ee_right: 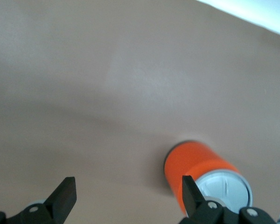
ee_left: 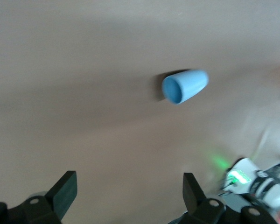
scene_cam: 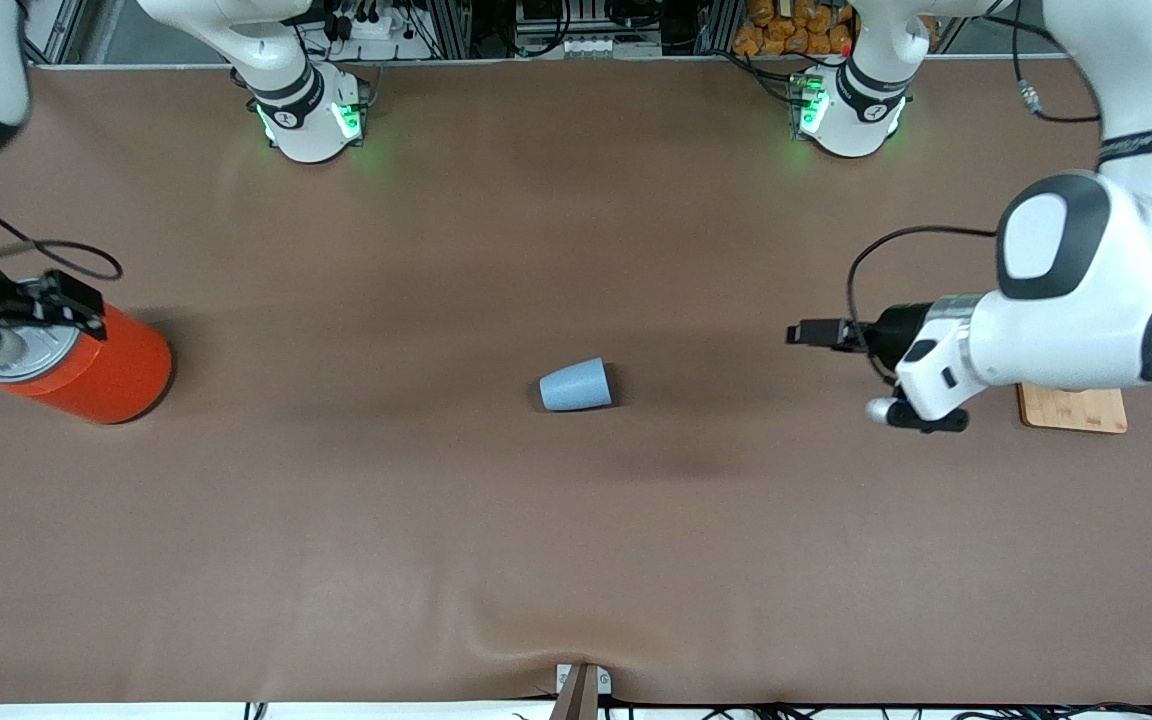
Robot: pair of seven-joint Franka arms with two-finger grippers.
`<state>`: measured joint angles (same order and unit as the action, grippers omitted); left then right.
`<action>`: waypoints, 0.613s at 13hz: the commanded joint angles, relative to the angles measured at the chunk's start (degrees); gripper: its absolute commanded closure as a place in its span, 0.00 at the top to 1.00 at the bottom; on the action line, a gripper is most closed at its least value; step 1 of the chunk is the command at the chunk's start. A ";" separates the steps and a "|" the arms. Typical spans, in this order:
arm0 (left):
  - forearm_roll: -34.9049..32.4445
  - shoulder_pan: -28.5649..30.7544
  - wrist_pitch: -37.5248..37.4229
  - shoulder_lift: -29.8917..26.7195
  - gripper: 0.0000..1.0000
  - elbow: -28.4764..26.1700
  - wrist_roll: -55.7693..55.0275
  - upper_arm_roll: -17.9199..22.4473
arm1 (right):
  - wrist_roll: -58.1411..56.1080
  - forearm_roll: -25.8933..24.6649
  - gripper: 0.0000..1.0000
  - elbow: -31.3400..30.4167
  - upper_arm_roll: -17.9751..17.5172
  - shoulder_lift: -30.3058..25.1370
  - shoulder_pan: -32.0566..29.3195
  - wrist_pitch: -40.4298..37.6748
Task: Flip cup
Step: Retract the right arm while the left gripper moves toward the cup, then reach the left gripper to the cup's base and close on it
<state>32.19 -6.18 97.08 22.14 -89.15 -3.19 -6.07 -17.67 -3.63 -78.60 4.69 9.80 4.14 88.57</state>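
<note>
The small light blue cup (scene_cam: 576,385) lies on its side mid-table, with its mouth toward the left arm's end. The left wrist view shows it (ee_left: 184,86) with its darker blue inside facing the camera. My left gripper (scene_cam: 841,372) is open and empty (ee_left: 129,191). It hangs above the table between the cup and the left arm's end, well apart from the cup. My right gripper (scene_cam: 56,305) is open and empty (ee_right: 126,196), up by the lid of the orange can at the right arm's end.
The large orange can (scene_cam: 101,365) with its grey lid stands at the right arm's end and also shows in the right wrist view (ee_right: 203,172). A small wooden board (scene_cam: 1071,408) lies under the left arm. Brown cloth (scene_cam: 576,560) covers the table.
</note>
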 commanded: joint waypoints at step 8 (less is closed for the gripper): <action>25.95 -7.17 22.18 12.47 1.00 -6.64 15.46 -1.40 | 7.36 1.78 1.00 -4.80 -0.38 -9.34 -6.69 -7.27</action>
<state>53.23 -12.85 116.54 31.43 -95.68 7.22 -7.30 -14.28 -2.87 -79.48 4.85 4.01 -1.99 81.00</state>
